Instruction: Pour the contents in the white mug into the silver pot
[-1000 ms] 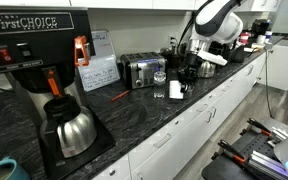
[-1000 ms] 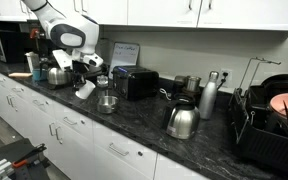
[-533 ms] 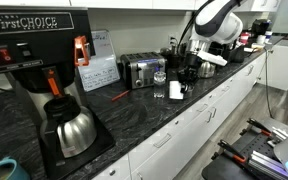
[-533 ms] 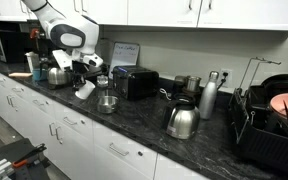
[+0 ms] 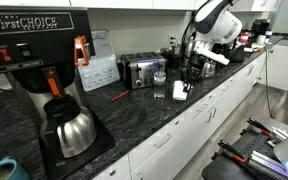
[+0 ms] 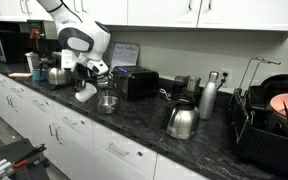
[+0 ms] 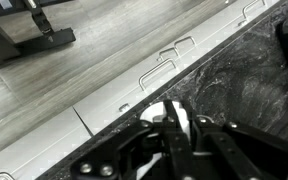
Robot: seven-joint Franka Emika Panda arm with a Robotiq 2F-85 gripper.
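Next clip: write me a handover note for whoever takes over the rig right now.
Gripper: appears shut on the white mug; white shows between its fingers in the wrist view.
Mug: looks tilted, beside the silver pot, not over it.
Done: mug grasped.
Left: bring the mug over the pot and tip it out; no pour visible yet.

The arm (image 5: 216, 18) has rounded glossy white links with dark joint bands; the gripper (image 7: 179, 118) is black, with small pale screw heads.
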